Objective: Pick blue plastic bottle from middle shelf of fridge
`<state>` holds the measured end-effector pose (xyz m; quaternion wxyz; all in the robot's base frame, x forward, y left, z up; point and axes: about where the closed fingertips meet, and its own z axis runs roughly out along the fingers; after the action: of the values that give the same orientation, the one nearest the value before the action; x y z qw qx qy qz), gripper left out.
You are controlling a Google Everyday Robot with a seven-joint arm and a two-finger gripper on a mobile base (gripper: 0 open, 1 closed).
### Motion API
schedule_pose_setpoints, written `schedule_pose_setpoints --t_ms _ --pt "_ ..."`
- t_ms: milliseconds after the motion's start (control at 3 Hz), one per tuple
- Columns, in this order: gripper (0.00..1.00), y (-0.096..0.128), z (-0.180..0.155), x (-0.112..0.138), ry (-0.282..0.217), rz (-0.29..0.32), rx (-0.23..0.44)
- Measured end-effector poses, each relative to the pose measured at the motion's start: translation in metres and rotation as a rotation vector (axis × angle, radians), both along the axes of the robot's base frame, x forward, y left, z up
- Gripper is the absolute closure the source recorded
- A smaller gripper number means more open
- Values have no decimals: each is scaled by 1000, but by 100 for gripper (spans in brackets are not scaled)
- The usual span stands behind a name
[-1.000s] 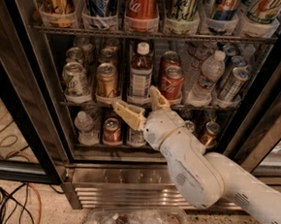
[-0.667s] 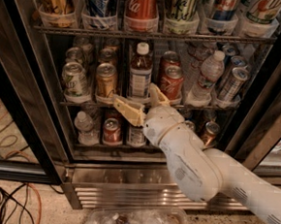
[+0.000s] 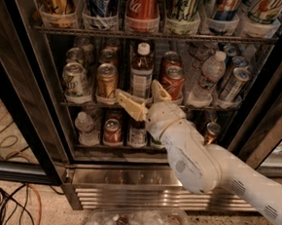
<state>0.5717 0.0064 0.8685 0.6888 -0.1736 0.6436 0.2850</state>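
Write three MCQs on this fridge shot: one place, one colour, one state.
1. Where does the blue plastic bottle stand?
A. top shelf
B. middle shelf, between a gold can and a red can
C. floor

2. What colour is its cap?
A. white
B. red
C. green

3. The pincer, at the middle shelf's front rail, is:
A. shut on the bottle
B. shut on a can
C. open, one finger on either side of the bottle's lower part

Answers: 1 B, it stands on that rack between those cans; 2 A, the screw cap is white; 3 C, the two fingers are spread with a gap between them.
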Motion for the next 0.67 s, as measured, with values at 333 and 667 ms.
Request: schedule_pose_setpoints --t_ms 333,667 --pt "23 -3 -1 14 -18 -15 -13" --pt "23 1 3 21 -32 -13 -24"
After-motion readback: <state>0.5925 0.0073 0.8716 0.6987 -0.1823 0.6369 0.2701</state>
